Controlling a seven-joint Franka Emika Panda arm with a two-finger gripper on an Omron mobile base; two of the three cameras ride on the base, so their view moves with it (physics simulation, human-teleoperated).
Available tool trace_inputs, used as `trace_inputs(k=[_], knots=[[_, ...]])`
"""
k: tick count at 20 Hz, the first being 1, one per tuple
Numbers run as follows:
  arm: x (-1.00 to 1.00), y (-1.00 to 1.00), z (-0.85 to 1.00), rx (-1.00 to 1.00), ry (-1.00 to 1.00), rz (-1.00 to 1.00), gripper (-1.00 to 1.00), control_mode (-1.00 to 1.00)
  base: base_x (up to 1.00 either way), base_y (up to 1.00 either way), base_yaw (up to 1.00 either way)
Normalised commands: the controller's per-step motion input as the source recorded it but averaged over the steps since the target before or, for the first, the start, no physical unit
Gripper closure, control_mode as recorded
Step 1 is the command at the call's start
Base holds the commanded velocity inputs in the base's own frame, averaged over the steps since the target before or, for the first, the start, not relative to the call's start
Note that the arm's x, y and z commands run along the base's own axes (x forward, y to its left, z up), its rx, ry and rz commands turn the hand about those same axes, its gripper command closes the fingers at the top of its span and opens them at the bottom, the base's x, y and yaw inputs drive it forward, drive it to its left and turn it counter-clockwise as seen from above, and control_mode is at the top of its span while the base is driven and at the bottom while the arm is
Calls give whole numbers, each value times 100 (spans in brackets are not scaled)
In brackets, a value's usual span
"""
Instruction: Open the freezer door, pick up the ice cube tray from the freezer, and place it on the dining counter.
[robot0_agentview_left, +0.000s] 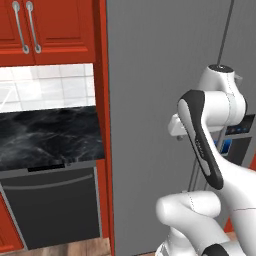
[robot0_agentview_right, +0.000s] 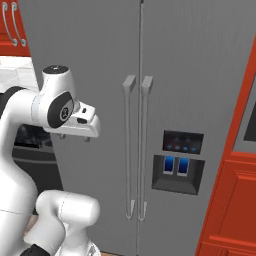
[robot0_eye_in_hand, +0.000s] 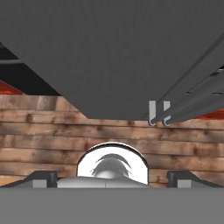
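The kitchen's grey freezer door (robot0_agentview_right: 85, 75) is standing shut, handle (robot0_agentview_right: 128, 145) untouched; the tool (robot0_eye_in_hand: 112, 177) is hanging released nearby, so every task step is remaining.

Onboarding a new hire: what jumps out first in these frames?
The big grey fridge, both doors shut: the freezer door on the left, the other door with its black dispenser panel on the right, two bar handles side by side at the seam. The white arm rises in front, its gripper open and pointing down at the wood floor.
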Motion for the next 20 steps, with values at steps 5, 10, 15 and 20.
trace_inputs(k=[5,10,15,20], knots=[[0,0,0,0,0,0,-100,100,0,27,0],[0,0,0,0,0,0,-100,-100,0,0,0],[-45,-47,3,0,-12,0,-100,-100,0,0,0],[-75,-75,4,0,-27,0,-100,-100,0,0,0]])
